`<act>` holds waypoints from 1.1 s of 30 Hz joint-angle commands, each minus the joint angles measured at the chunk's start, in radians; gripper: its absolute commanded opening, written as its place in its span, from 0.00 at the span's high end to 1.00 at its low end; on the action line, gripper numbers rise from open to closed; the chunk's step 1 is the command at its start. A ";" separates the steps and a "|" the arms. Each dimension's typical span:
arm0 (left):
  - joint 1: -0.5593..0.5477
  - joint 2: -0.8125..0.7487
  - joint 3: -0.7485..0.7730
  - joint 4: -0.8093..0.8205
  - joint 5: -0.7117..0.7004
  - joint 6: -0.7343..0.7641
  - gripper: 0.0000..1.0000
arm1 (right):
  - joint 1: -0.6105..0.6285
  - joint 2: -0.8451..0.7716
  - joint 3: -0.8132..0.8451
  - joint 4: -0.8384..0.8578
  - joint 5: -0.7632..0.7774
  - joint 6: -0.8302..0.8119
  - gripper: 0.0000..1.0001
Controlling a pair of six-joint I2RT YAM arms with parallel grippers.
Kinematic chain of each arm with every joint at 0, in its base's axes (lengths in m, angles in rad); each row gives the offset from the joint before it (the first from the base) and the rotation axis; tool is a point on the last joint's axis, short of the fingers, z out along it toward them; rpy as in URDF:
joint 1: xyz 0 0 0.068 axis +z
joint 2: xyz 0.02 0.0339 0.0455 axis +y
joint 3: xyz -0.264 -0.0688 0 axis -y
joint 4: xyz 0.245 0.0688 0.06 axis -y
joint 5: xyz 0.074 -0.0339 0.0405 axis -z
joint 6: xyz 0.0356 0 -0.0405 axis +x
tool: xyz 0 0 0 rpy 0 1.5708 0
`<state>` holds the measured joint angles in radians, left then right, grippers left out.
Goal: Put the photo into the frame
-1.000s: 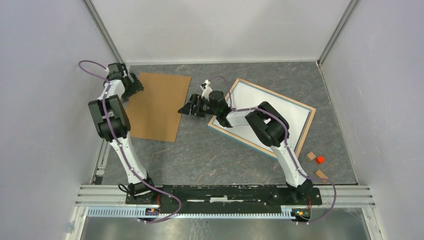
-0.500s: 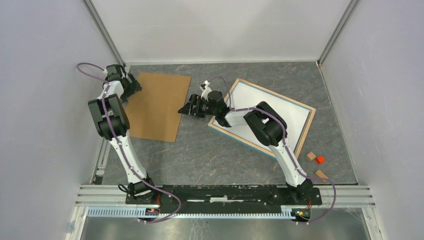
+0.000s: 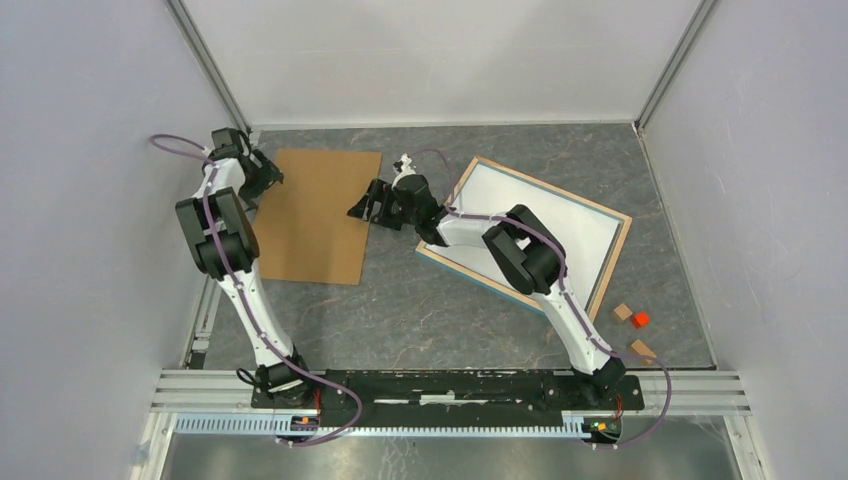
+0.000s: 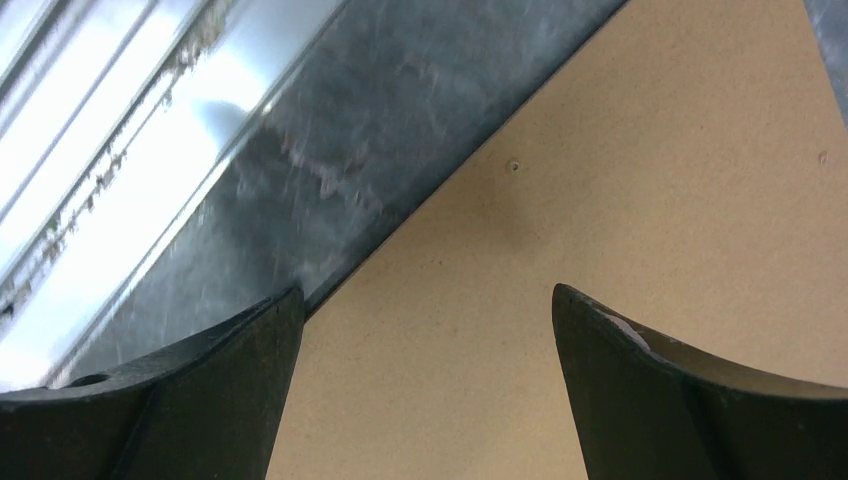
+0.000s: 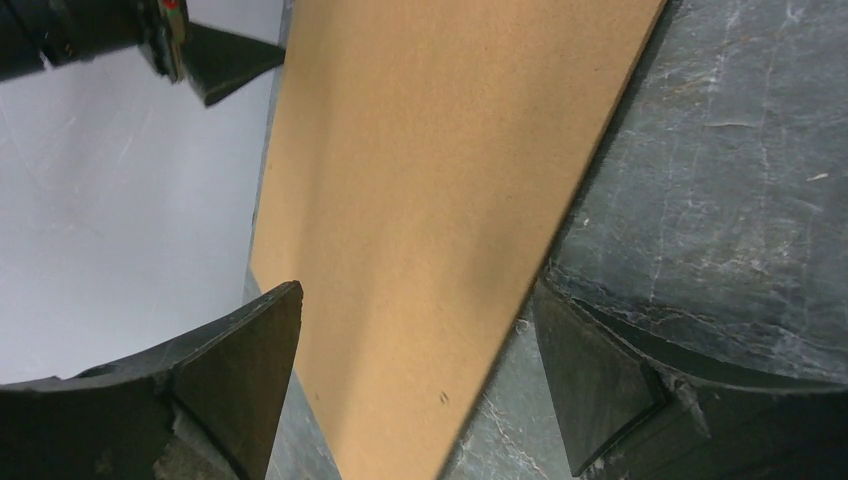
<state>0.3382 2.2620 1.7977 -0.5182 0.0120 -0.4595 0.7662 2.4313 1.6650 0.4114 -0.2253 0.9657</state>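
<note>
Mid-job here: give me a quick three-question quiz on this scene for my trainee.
1. True or false: the right gripper has its jaws shut on the backing board.
2. The left gripper is at which part of the backing board? A) its left edge B) its right edge C) its middle
3. What large flat thing lies to the right of the backing board?
Key: 1 false, the right gripper's jaws stand open at the board's right edge. 2 A. 3 the frame.
</note>
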 commanded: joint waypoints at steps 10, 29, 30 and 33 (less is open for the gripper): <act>-0.055 -0.199 -0.320 -0.081 0.164 -0.134 0.00 | 0.028 -0.088 0.044 -0.033 -0.098 -0.039 0.11; -0.294 -0.505 -0.851 0.258 0.468 -0.373 0.00 | -0.090 -0.664 -0.736 0.092 -0.115 -0.025 0.11; -0.305 -0.514 -0.869 0.283 0.472 -0.391 0.00 | -0.098 -0.676 -0.757 0.091 -0.124 -0.031 0.11; -0.314 -0.525 -0.905 0.323 0.462 -0.397 0.00 | -0.132 -0.707 -0.790 0.053 -0.142 -0.091 0.11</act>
<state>0.0990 1.7367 0.9730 -0.1501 0.2577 -0.7078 0.6361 1.7916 0.8890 0.3553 -0.2764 0.9154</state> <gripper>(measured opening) 0.997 0.891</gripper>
